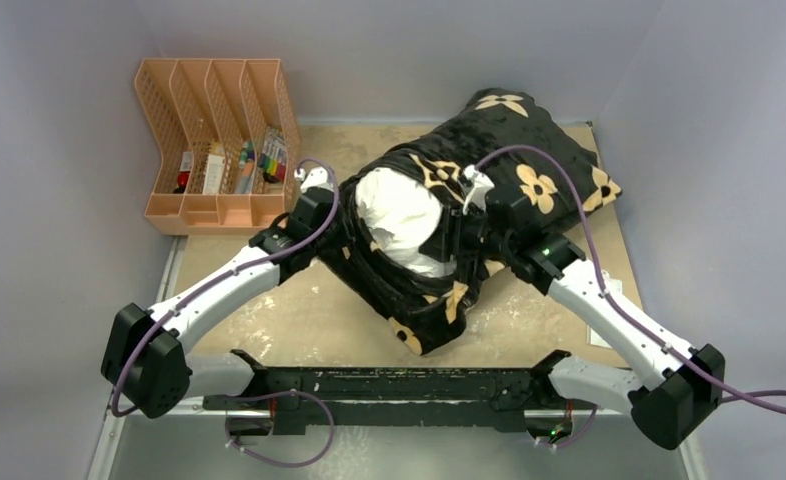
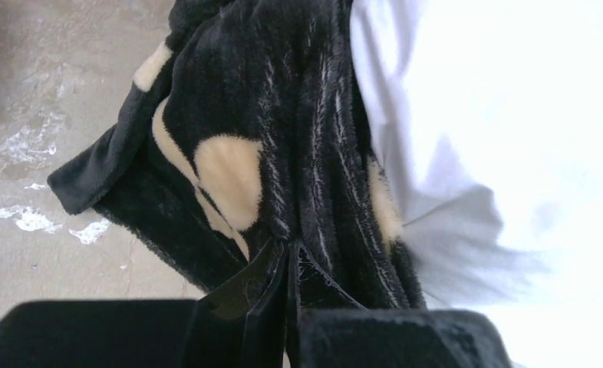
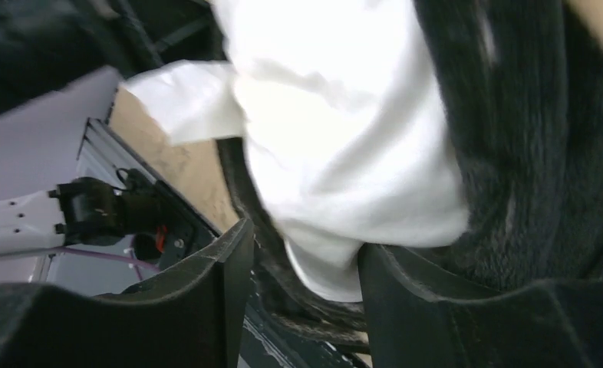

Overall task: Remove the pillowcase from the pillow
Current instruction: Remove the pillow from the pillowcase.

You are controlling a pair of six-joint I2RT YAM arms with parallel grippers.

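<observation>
Though overhead hides this, wrist views show left claw (image 2: 289,251) pinching pillowcase (image 2: 229,115), right claw (image 3: 304,253) spread astride pillow (image 3: 337,138).

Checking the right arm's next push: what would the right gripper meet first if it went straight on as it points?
Most likely the pillow: its white fabric bulges between the open fingers of the right gripper, with the pillowcase close beside. Depth is unclear.

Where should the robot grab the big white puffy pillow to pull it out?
Grab the big white puffy pillow by its bulging end, which sticks out of the open mouth of the black flowery plush pillowcase. Come straight in from that open side. The rest is covered.
</observation>
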